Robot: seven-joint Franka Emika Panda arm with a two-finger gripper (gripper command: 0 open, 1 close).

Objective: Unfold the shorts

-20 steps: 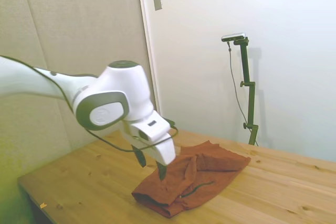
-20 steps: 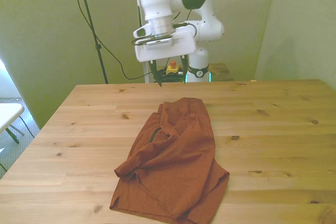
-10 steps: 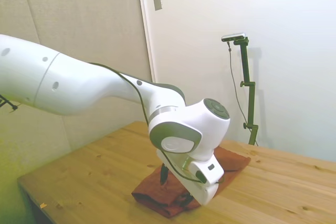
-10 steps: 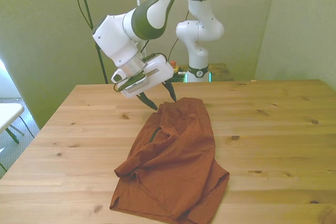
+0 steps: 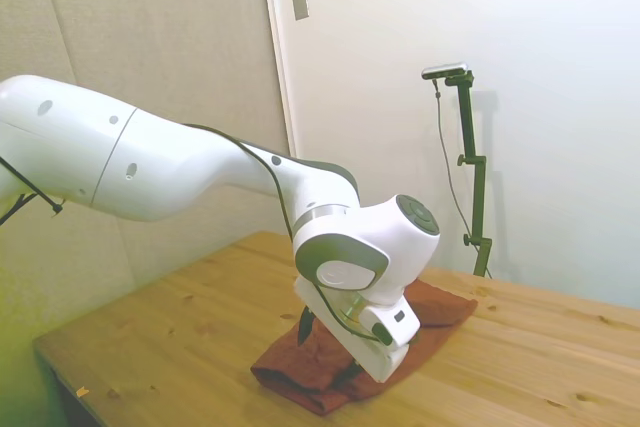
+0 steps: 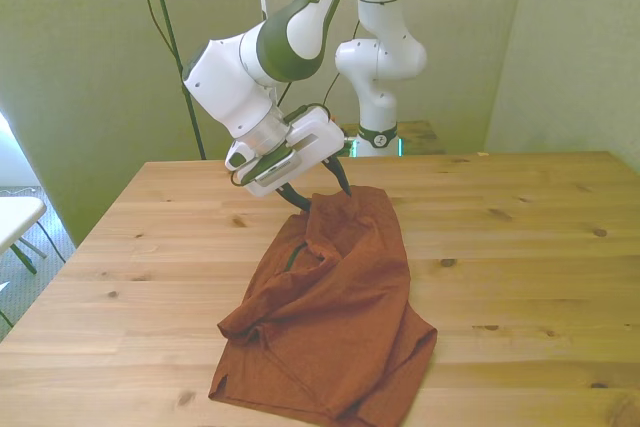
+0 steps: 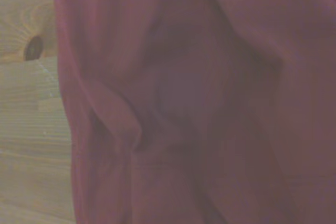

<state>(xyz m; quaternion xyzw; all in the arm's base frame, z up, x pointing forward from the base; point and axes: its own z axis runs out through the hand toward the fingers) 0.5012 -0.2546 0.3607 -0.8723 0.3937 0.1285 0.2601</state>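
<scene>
Arm (image 6: 300,22) lettering: dark marks along the grey link, too small to read
Shorts (image 6: 335,312): no print or label to be read
Wall plate (image 5: 299,1): blank
Surface (image 6: 520,247): bare wood, no writing

I see my arm stretched low and tilted, gripper (image 6: 322,192) with fingers spread apart at the far edge of the shorts (image 6: 335,307).

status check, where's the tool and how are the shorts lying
Tool open, fingers straddling the far edge of the shorts. Shorts rumpled and folded on the table, not gripped yet. Nothing in the way.
</scene>
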